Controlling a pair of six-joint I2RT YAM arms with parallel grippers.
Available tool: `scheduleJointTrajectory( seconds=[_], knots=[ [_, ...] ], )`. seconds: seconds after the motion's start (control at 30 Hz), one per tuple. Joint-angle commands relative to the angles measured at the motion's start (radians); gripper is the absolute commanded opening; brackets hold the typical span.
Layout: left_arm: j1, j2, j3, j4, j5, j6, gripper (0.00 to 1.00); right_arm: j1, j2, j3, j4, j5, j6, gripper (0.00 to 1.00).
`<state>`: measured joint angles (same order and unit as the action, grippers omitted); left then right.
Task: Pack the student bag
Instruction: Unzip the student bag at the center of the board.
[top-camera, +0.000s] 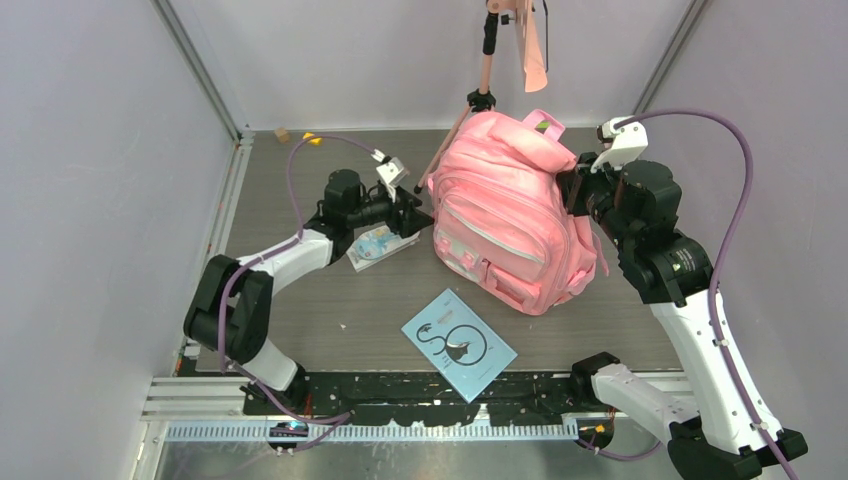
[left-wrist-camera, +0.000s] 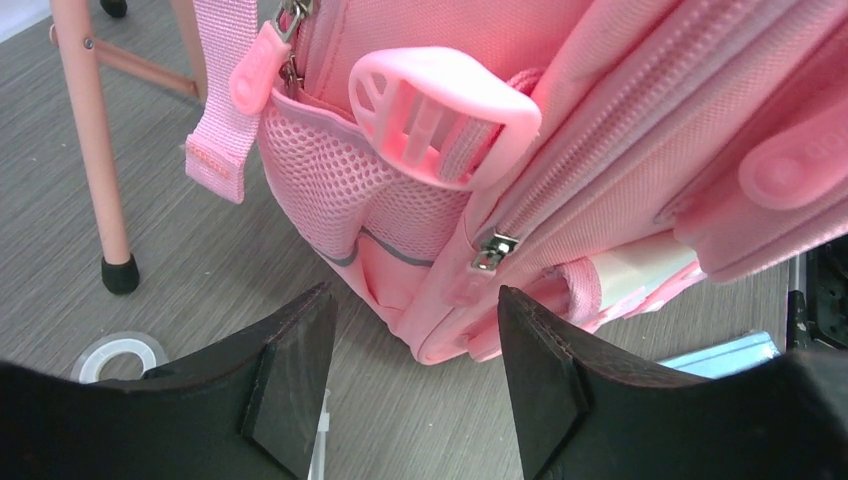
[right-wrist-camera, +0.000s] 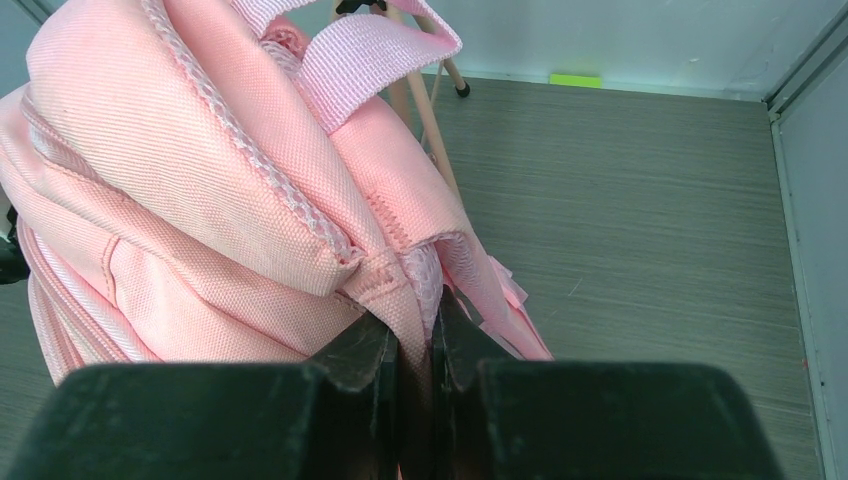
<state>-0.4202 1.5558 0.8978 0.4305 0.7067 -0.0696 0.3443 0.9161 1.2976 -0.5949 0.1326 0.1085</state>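
Centrally on the desk stands the student bag, roughly upright, its long axis running from the near-right base to the far top flap. Right gripper: fingers pinched nearly together on a fold of bag fabric at its right side. Left gripper: fingers parted, holding nothing, just beside the bag's left lower corner, facing the zipper pull and mesh side pocket, which looks empty. A blue booklet and a small packet lie outside the bag, the packet under the left arm.
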Motion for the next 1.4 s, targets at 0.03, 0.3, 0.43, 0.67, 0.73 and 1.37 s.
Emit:
scheduleJointTrajectory(
  seconds=[0.03, 0.3, 0.43, 0.67, 0.73, 1.37],
  knots=[
    [-0.024, 0.033, 0.062, 0.055, -0.017, 0.026, 0.62, -0.001, -0.026, 0.043, 0.189, -0.007, 0.043, 0.0],
    [-0.035, 0.064, 0.103, 0.054, 0.017, 0.033, 0.42, -0.001, -0.028, 0.042, 0.183, 0.0, 0.035, 0.0],
    [-0.038, 0.055, 0.109, 0.05, 0.041, 0.02, 0.16, -0.001, -0.027, 0.041, 0.183, 0.003, 0.031, 0.0],
    [-0.038, -0.002, 0.067, 0.108, 0.003, -0.025, 0.0, -0.001, -0.025, 0.036, 0.18, 0.005, 0.031, 0.0],
    [-0.038, -0.021, 0.057, 0.106, -0.017, -0.022, 0.0, -0.001, -0.026, 0.034, 0.179, 0.005, 0.031, 0.0],
    [-0.04, -0.161, 0.132, -0.198, -0.041, 0.152, 0.0, -0.001, -0.024, 0.036, 0.172, 0.006, 0.026, 0.0]
  ],
)
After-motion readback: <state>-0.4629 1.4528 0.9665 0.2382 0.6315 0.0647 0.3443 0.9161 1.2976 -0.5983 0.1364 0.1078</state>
